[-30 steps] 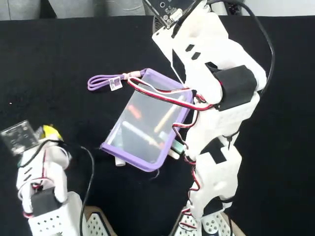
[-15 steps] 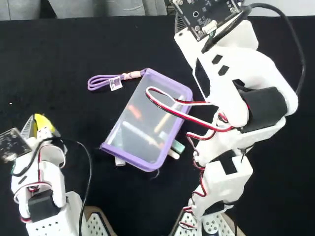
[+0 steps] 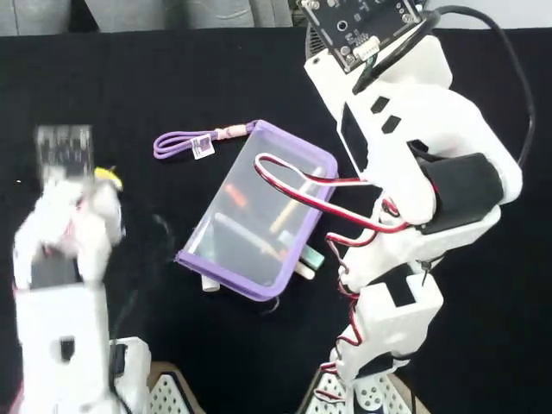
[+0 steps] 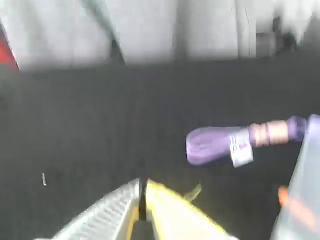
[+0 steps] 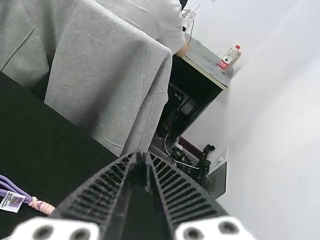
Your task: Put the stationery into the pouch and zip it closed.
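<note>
A clear pouch [image 3: 259, 216] with purple edging lies tilted mid-table, its purple strap [image 3: 185, 144] trailing to the far left. Pens and other stationery lie inside it; a few ends [image 3: 306, 259] stick out at its near edge. My left gripper [image 3: 105, 177], with a yellow finger, hovers left of the pouch and near the strap. In the left wrist view it [image 4: 142, 192] is shut and holds nothing, with the strap [image 4: 220, 145] ahead. My right arm [image 3: 414, 147] stands raised beside the pouch's right side; its gripper [image 5: 140, 165] is shut, empty and aimed up at the room.
The table [image 3: 155, 78] is covered in black cloth. Both arm bases stand at the near edge. A grey-clad person [image 5: 100, 75] and a desk [image 5: 205, 60] are beyond the far edge.
The right arm shifted right and rose a little, then held still. The left arm swung from the near edge toward the strap.
</note>
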Controlling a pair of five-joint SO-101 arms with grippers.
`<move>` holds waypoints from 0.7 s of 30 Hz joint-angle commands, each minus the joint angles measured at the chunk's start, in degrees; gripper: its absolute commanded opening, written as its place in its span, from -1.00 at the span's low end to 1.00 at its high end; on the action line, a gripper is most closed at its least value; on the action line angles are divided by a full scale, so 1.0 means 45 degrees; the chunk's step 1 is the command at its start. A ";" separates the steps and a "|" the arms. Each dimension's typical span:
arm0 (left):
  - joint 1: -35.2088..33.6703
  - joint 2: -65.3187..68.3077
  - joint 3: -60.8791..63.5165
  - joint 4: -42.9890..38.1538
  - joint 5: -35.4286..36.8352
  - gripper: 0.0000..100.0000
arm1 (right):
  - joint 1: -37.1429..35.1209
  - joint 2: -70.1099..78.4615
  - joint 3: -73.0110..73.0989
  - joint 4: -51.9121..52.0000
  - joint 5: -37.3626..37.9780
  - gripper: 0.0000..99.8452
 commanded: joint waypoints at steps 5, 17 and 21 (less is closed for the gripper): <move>0.2042 1.0803 -1.1165 0.5548 -0.0137 -0.82 | 0.0098 -0.0420 -0.0342 0.0274 -0.0039 -0.97; 0.3311 1.9946 -2.1578 0.8733 -0.3184 -0.61 | 0.0137 -0.0420 -0.0342 0.0274 -0.0020 -0.97; 0.2725 2.2662 -2.4801 0.8791 -0.3419 -0.61 | 0.0098 -0.0420 -0.0342 0.0274 -0.0020 -0.97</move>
